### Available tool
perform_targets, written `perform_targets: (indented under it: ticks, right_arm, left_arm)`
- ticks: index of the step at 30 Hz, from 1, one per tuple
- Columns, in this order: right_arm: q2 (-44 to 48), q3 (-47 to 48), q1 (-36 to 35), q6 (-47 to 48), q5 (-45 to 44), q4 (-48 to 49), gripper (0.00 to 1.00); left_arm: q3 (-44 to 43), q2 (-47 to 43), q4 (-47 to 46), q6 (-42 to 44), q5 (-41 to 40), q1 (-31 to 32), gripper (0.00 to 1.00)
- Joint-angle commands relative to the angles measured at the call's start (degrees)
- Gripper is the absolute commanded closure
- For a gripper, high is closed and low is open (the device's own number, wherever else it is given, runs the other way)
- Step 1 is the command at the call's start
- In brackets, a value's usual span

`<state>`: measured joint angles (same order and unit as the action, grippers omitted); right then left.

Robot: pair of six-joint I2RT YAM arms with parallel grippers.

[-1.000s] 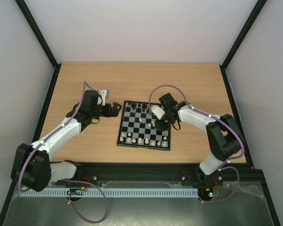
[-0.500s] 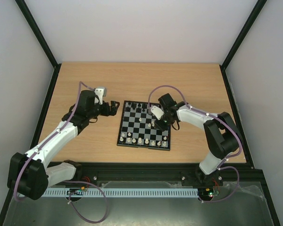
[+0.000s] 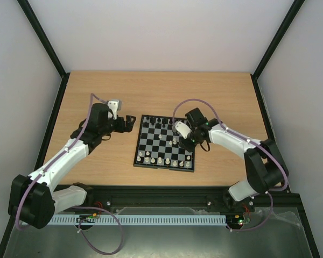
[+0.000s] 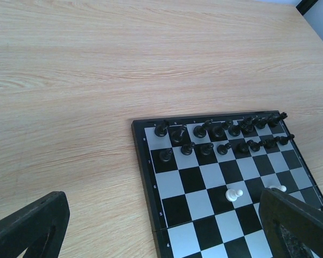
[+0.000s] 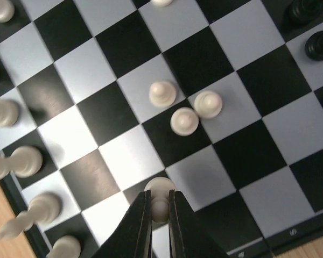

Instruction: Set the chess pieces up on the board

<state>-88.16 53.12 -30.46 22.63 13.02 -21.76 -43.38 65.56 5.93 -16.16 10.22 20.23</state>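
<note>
The board (image 3: 137, 151) lies mid-table with black pieces (image 3: 159, 122) along its far rows and cream-white pieces (image 3: 164, 160) along its near row. My right gripper (image 3: 184, 141) hangs over the board's right side, shut on a white pawn (image 5: 160, 201) between its fingertips (image 5: 144, 215). Three loose white pawns (image 5: 184, 120) stand mid-board just beyond it. My left gripper (image 3: 130, 121) is open and empty off the board's far left corner. In its wrist view the black pieces (image 4: 204, 130) fill two rows and a white pawn (image 4: 234, 193) stands mid-board.
The wooden table (image 3: 167, 88) is bounded by a black frame and white walls. The board's black rim (image 4: 145, 172) lies beyond the left gripper's fingers (image 4: 27, 226). White pieces (image 5: 21, 161) line the board's edge in the right wrist view.
The right arm has shifted a little to the right over the board's right side. The left arm moved slightly to the left a second ago and has stayed still since.
</note>
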Motion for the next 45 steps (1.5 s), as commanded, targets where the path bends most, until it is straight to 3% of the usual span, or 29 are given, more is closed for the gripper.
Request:
perform_targets:
  ticks: [1,5,9,11,13,17,31,39,45]
  right_arm:
    - [4.4,-3.1,-0.4,3.1,1.4,-5.9,0.96]
    - [6.0,-4.9,-0.5,4.4,1.8,-6.9,0.96]
    - [6.7,-6.9,-1.1,4.0,2.5,-5.7,0.96]
    - [6.6,-7.4,-1.8,3.5,2.7,-5.2,0.96]
    - [6.4,-8.0,-2.8,3.2,2.4,-4.5,0.96]
    - [5.8,-8.3,-4.0,3.0,1.2,-3.8,0.95]
    - [3.8,-8.5,-4.5,2.6,-0.5,-2.5,0.94]
    - [3.7,-6.8,-4.5,1.6,0.5,-3.5,0.78]
    - [5.6,-0.2,-4.5,0.4,1.7,-7.1,0.74]
  left_arm:
    - [0.0,-1.5,1.0,0.4,-0.8,-0.1,0.01]
    - [-1.9,-1.4,5.6,-0.4,-3.8,2.5,0.01]
    - [-3.6,-0.7,10.7,5.3,-12.7,10.8,0.01]
    - [-1.5,-1.4,9.6,5.9,-20.2,14.7,0.01]
    - [1.2,-2.9,5.2,6.5,-22.3,16.3,0.01]
    - [-0.2,-4.4,5.5,6.5,-25.6,15.8,0.01]
    - [2.5,-6.9,2.8,6.8,-24.1,14.8,0.01]
    - [2.3,-6.3,2.9,6.8,-23.4,14.8,0.01]
    - [2.4,-6.1,2.8,6.7,-22.9,14.9,0.01]
